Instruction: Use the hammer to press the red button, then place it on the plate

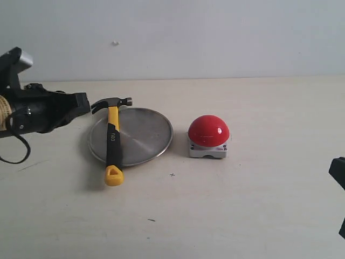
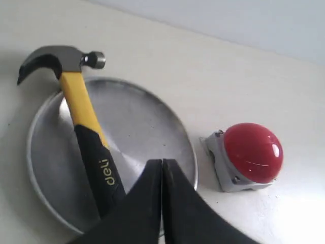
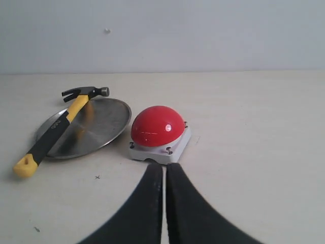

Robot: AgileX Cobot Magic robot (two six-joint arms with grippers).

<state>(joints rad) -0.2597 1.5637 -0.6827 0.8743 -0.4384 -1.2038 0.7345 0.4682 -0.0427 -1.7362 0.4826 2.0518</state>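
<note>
The hammer [image 1: 112,141] lies across the left part of the silver plate [image 1: 145,135], its dark head past the far rim and its yellow looped end on the table in front. The red button [image 1: 208,131] on its grey base stands just right of the plate. My left gripper [image 2: 162,163] is shut and empty, held off to the plate's left, apart from the hammer [image 2: 86,122]; in the exterior view only the left gripper [image 1: 43,110] shows. My right gripper [image 3: 164,166] is shut and empty, on the near right side of the button [image 3: 157,127], short of its base.
A pale wall rises behind the beige table. Small dark specks mark the table [image 1: 172,174] in front of the plate. A black part of the right arm [image 1: 338,175] shows at the right edge.
</note>
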